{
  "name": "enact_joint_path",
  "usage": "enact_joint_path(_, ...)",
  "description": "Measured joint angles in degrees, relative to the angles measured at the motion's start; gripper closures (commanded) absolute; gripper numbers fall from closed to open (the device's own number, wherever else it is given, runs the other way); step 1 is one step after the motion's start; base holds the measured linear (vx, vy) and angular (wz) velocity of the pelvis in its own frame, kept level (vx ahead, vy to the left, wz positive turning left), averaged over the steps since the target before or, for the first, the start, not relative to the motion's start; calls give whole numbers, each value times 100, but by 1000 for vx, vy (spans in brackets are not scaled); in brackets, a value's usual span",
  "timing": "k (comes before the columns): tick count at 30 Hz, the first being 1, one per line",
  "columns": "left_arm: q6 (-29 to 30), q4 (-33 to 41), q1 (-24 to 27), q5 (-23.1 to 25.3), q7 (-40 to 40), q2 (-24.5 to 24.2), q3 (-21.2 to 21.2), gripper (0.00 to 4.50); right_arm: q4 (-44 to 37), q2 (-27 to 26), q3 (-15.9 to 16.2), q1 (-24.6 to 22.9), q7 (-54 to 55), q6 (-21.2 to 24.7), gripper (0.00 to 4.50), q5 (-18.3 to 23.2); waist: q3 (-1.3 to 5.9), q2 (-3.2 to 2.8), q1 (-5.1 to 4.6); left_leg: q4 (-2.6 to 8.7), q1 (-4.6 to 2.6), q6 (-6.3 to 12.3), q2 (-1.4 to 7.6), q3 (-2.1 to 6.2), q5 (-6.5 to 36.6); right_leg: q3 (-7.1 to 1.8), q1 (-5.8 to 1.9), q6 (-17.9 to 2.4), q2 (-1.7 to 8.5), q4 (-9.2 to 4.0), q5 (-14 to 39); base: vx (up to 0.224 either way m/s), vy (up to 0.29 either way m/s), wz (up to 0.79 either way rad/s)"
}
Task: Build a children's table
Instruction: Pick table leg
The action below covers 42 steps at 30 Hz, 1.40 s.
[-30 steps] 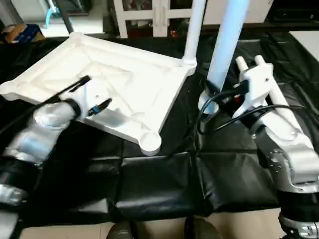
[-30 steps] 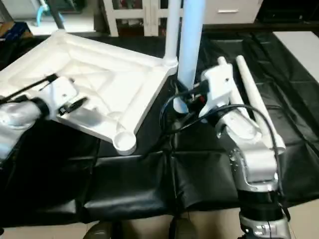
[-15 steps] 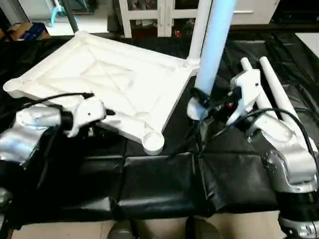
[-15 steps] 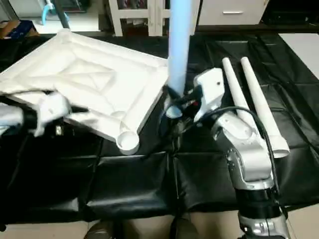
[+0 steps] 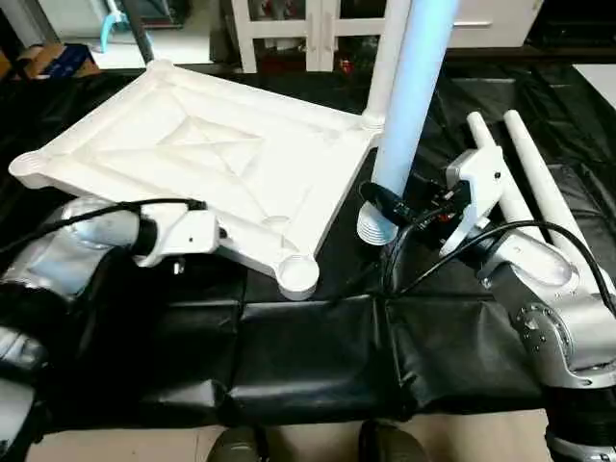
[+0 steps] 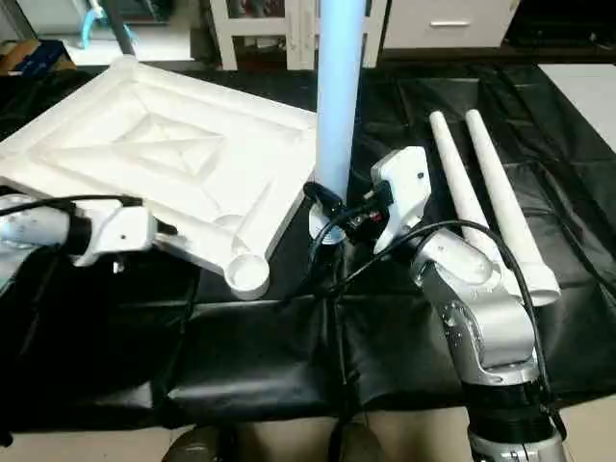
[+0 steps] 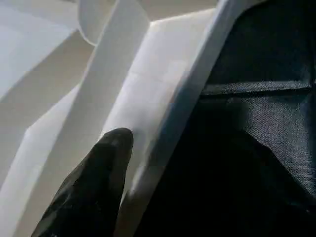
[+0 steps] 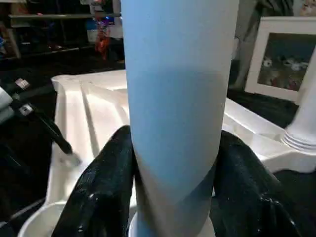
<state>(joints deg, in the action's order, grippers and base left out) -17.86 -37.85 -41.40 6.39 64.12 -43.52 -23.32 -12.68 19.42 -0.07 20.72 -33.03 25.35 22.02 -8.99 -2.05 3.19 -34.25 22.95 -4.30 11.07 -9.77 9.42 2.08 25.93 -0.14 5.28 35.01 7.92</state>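
The children's table top (image 5: 192,154) lies underside up on the black cloth, ribs showing. One white leg (image 5: 387,58) stands in its far right corner socket. My right gripper (image 5: 385,207) is shut on a second leg (image 5: 414,87), held almost upright with its ribbed end just off the top's right edge. In the right wrist view both fingers (image 8: 106,177) press that leg's sides. My left gripper (image 5: 217,234) is open at the top's near rim, one finger (image 7: 106,168) lying inside the rim. Two more legs (image 5: 496,164) (image 5: 544,183) lie side by side on the right.
Black cloth (image 5: 308,356) covers the work area and wrinkles near the front edge. A white shelving unit (image 5: 308,29) stands behind. A cardboard box (image 5: 48,60) sits at the far left. The near corner socket (image 5: 296,274) faces me.
My left gripper has come down from over the top's underside to its near rim. My right gripper has carried the held leg left, closer to the top's right edge. The top has not moved.
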Motion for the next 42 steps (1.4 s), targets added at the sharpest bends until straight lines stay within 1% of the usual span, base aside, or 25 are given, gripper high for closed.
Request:
enact_joint_path(7,-291,-683,-355,330,-115,144,-73,134,-15,51,1,-3,-8,57,263,11,1,-1,17,0,0,-1,0,1,0,1,0,-2,0,1,-2,0,0,0)
enact_joint_path(10,-391,-881,-490,426,-146,146,-72,134,-17,54,2,-10,-6,63,263,12,3,-5,18,0,0,-1,-1,2,0,0,0,-2,0,1,-1,0,0,0)
enact_joint_path(15,-633,-1318,-684,724,-304,157,-149,134,-20,61,2,-12,-5,78,263,15,3,-6,18,0,0,-1,0,2,0,0,0,-2,0,0,-1,0,0,0)
enact_joint_path(17,-682,-1400,-720,776,-318,159,-163,168,-21,62,3,-12,-5,78,263,18,3,-6,19,0,0,-1,0,3,0,0,0,-2,0,0,-1,0,0,0)
enact_joint_path(20,-739,-1484,-758,822,-316,179,-164,168,-22,66,3,-15,-5,78,263,20,3,-6,19,0,0,-1,0,2,0,1,0,-3,0,0,-2,0,0,0)
enact_joint_path(22,-771,-1492,-764,829,-309,225,-164,206,-23,69,3,-28,-5,79,263,20,3,-6,21,0,0,-1,0,2,0,0,0,-3,1,1,-2,0,0,0)
enact_joint_path(24,-813,-1518,-763,786,-244,345,-150,212,-23,69,4,-37,-6,79,263,21,3,-6,40,-1,1,-1,-1,2,0,0,-1,-3,2,0,-2,0,0,0)
enact_joint_path(25,-820,-1519,-762,743,-210,379,-137,220,-24,69,8,-37,-6,79,263,22,3,-6,40,-1,1,-1,-1,2,0,0,-1,-3,2,0,-2,0,0,0)
enact_joint_path(27,-821,-1517,-760,624,-45,474,-76,251,-24,79,9,-37,-8,79,263,23,3,-6,38,-1,1,0,-2,1,0,-1,-1,-4,3,0,-2,0,0,0)
enact_joint_path(29,-823,-1517,-758,578,17,538,-63,261,-24,81,9,-36,-9,79,263,24,3,-6,36,-1,1,-1,-1,1,0,1,-1,-3,2,0,-2,0,0,0)
enact_joint_path(35,-848,-1518,-759,586,94,543,-59,316,-24,101,9,-36,-16,79,263,24,3,-7,20,-1,0,0,-1,1,0,-1,-1,-3,2,-1,-2,0,0,0)
enact_joint_path(42,-854,-1455,-760,631,205,557,-53,346,-24,108,9,-35,-49,79,263,24,4,-8,-9,-1,-3,0,-1,0,0,-5,-1,-3,2,-3,-2,0,0,0)
